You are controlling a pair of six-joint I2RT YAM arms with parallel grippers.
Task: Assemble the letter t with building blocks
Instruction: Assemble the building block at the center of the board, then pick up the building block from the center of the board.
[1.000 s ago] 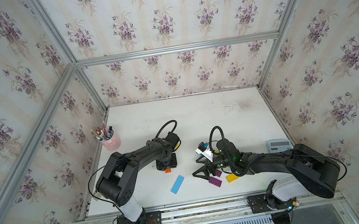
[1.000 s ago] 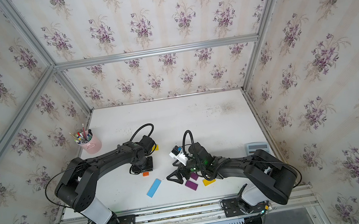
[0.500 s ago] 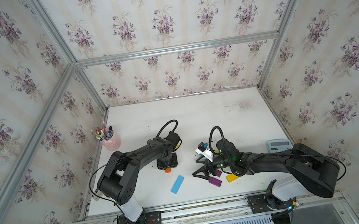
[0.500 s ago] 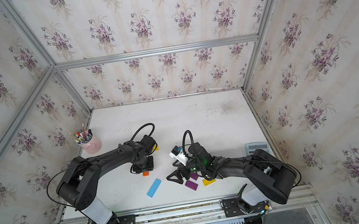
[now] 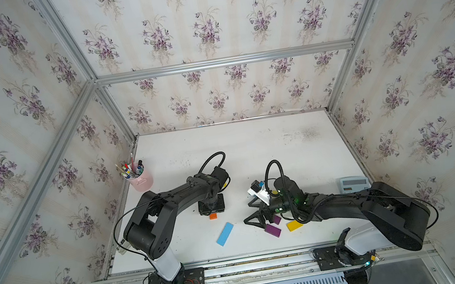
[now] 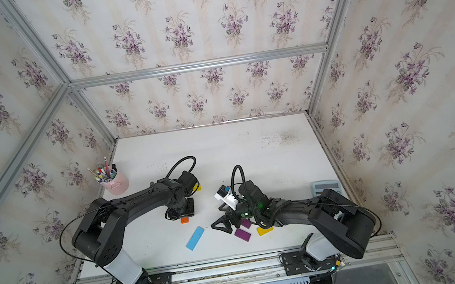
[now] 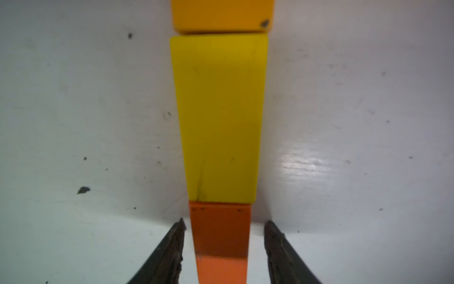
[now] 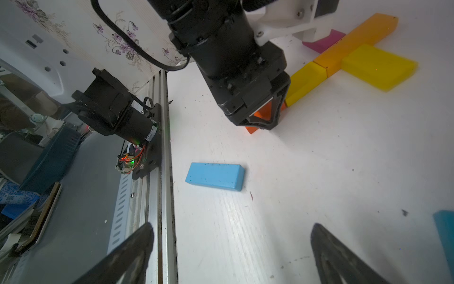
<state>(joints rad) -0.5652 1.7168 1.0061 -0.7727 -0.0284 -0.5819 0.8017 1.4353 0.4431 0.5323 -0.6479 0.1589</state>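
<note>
The letter t lies half built under my left arm: an amber long block, a yellow block and an orange block in one line. A wide yellow block and a pink block flank the amber one. My left gripper points straight down and straddles the orange block, open, with a gap on each side. My right gripper hovers low, open and empty. Loose building blocks lie near it: a blue one, a purple one and a yellow one.
A pink cup of pens stands at the table's left edge. A grey calculator lies at the right edge. The aluminium front rail runs close by the blue block. A teal block peeks in beside my right finger.
The left jaws have widened and stand off the orange block. Neither arm has visibly shifted, and the loose blocks lie where they were.
</note>
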